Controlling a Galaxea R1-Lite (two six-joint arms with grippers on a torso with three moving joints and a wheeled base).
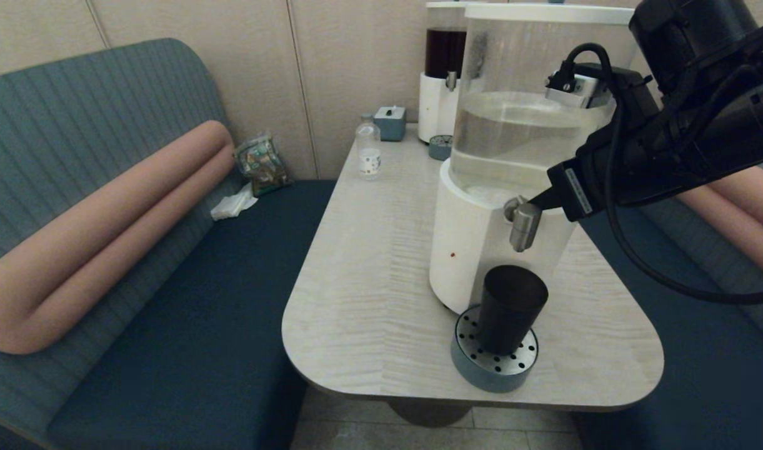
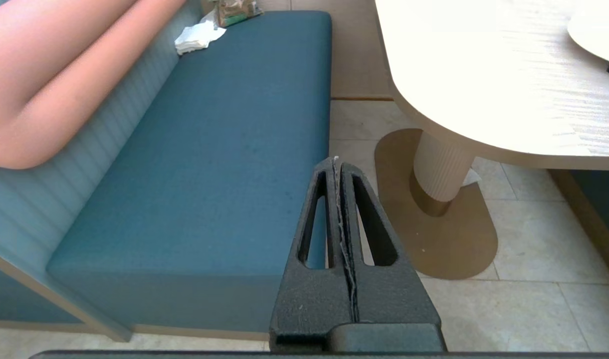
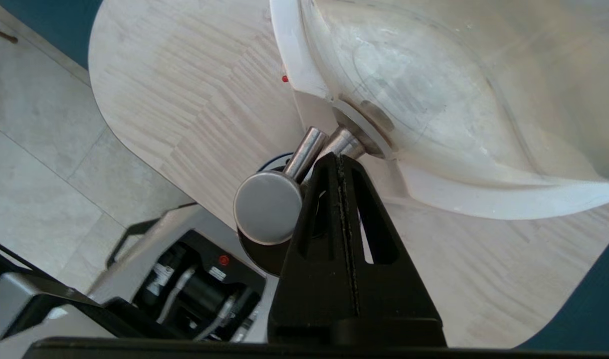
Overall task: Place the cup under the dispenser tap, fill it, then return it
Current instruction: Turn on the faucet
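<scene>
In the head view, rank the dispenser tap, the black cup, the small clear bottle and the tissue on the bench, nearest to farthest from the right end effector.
1. Dispenser tap, right at the shut right end effector.
2. Cup, below the tap on the drip tray.
3. Small clear bottle, far left side of the table.
4. Tissue, on the left bench.

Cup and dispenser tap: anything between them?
Nothing. In the head view only open air separates the dispenser tap from the cup on the drip tray below; the right gripper, shut, sits beside the tap.
</scene>
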